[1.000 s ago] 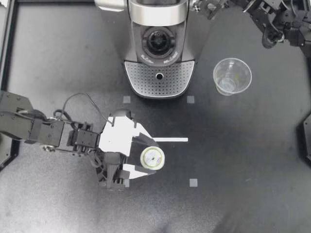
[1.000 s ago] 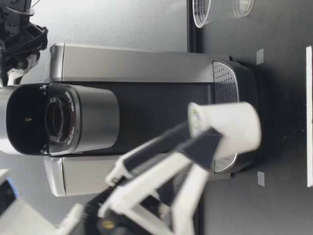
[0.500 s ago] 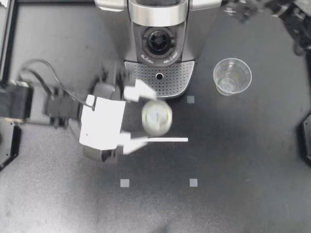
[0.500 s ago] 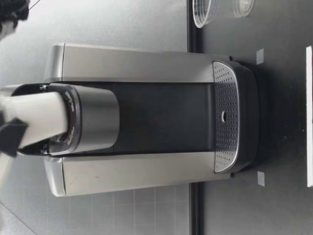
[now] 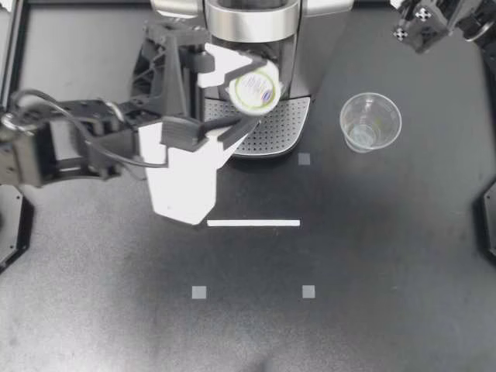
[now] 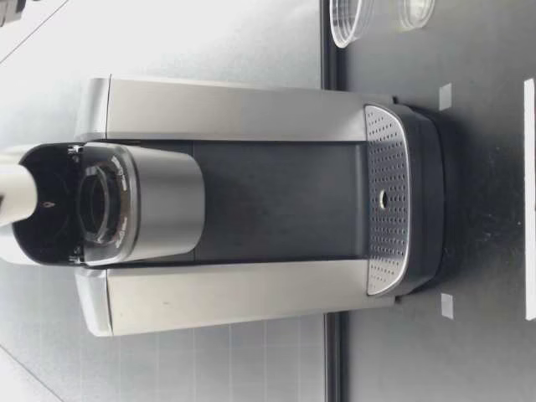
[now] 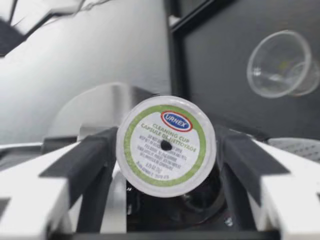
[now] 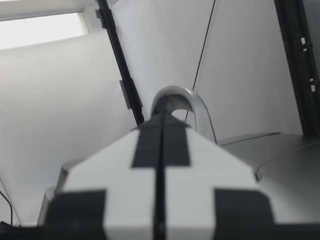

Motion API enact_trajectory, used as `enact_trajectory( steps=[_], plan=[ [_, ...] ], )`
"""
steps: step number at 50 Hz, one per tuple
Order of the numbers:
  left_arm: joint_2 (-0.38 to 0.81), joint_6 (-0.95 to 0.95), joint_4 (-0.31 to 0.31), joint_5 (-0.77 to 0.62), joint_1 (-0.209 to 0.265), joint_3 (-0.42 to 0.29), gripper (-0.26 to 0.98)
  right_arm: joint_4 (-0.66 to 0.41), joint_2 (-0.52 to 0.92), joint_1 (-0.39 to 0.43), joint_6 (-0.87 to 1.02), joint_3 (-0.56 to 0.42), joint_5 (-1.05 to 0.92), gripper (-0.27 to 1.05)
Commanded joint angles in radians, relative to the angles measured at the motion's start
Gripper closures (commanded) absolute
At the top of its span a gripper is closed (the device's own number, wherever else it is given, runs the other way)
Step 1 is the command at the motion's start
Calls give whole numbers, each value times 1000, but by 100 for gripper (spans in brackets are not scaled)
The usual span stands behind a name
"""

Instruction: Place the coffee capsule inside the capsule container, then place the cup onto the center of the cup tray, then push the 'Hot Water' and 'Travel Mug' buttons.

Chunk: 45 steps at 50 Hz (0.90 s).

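Coffee capsule (image 5: 254, 87), round and flat-lidded, sits in left end effector (image 5: 251, 91).

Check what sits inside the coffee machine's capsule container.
Nothing yet: the low view shows the capsule container looking empty. From above, the coffee capsule, held in my left gripper, covers its opening.

The capsule (image 5: 253, 88) has a white lid ringed green. The coffee machine (image 5: 252, 23) is silver and black, its tray (image 5: 280, 130) dotted. The cup (image 5: 370, 122) is clear; the bench (image 5: 387, 263) black with a white stripe (image 5: 253, 223).
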Motion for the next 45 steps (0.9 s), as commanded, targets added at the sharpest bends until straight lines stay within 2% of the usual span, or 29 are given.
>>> enact_trajectory(
  steps=[1,15,22,35,45],
  plan=[
    [2,-35,48,21,2,-6,22,0,-17,0,-2,-11,-5,72],
    [9,-81,63,35,2,32,22,-2,-17,0,-5,-6,-5,72],
    [9,-86,63,35,17,44,22,-2,-17,0,-3,-3,-6,72],
    [11,-89,63,25,49,46,22,0,-17,0,0,2,-8,72],
    [15,-89,63,8,49,48,22,-2,-17,0,0,2,-8,72]
  ],
)
